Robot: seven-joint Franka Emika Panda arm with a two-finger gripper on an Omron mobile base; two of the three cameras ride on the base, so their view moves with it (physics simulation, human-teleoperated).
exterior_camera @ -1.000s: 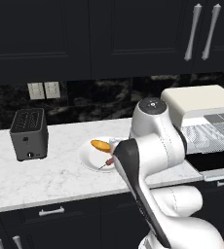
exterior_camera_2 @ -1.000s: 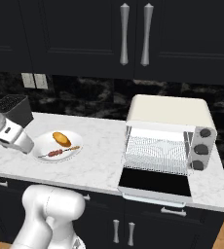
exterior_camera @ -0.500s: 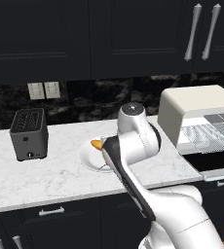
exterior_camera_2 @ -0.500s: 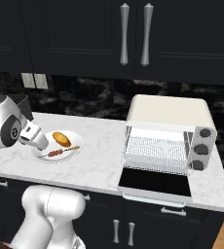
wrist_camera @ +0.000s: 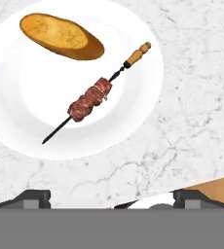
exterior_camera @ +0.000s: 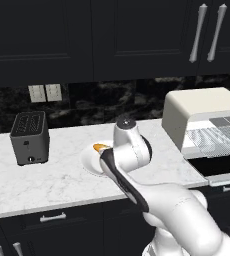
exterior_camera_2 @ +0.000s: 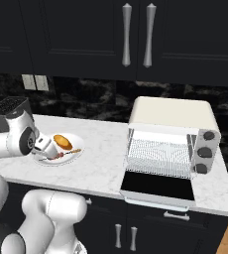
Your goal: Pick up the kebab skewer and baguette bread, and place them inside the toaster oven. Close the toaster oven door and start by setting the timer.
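A white marble counter (exterior_camera_2: pixel 106 163) runs under dark cabinets. On it a white plate (wrist_camera: pixel 26 97) carries the kebab skewer (wrist_camera: pixel 97 92) and, just beside it, the baguette bread (wrist_camera: pixel 61 36). The hand (wrist_camera: pixel 111 197) hovers above the plate, its fingers spread wide apart and holding nothing. Well to the plate's right stands the toaster oven (exterior_camera_2: pixel 173 134), its toaster oven door (exterior_camera_2: pixel 158 186) folded down open.

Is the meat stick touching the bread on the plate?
Apart. The hand view shows bare white plate between the kebab skewer and the baguette bread; they lie side by side without meeting.
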